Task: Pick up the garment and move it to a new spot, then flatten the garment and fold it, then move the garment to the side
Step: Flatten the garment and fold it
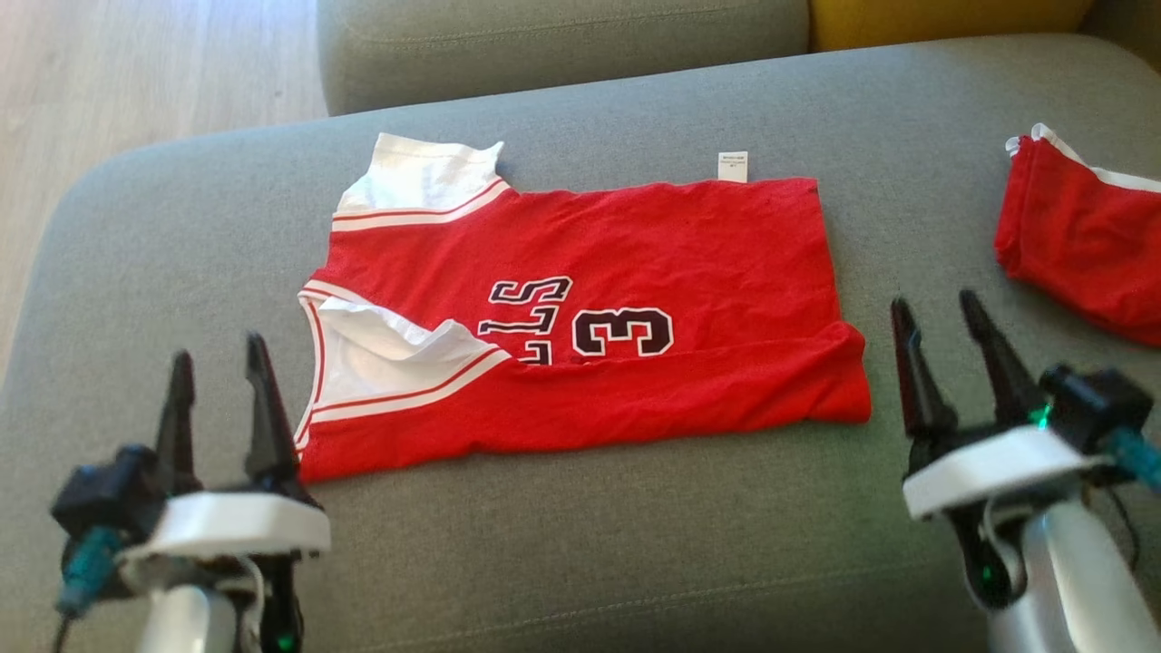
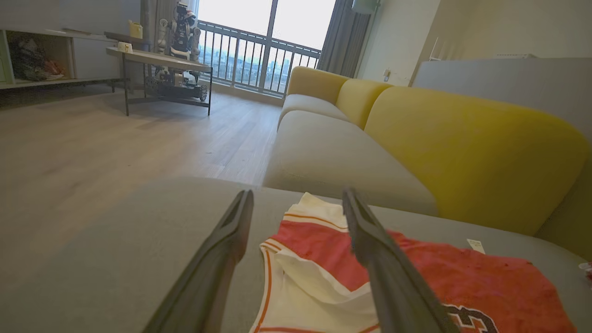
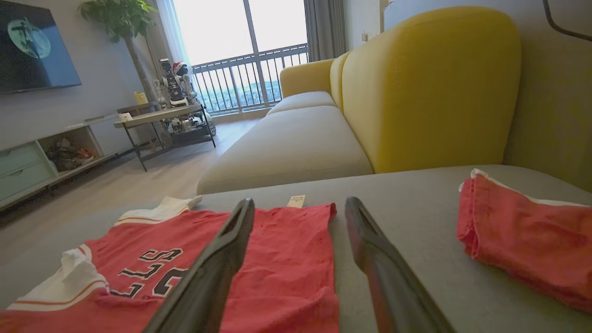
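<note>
Glowing television (image 3: 38, 46) beyond jersey (image 3: 286, 259), right-wrist view

— Where's the left claw (image 2: 298, 203)?
— Over the grey seat cushion (image 2: 115, 259), its two dark fingers spread wide, holding nothing.
— And the garment?
— A red basketball jersey (image 2: 416, 273) lies on that cushion, its near side folded over its front, white-trimmed armhole nearest, a small tag (image 2: 475, 245) at its far edge.
— Beyond?
— Yellow sofa backs (image 2: 462, 152), wooden floor (image 2: 115, 138), and a low table with a wheeled robot (image 2: 182, 27) behind it by the balcony window.
</note>
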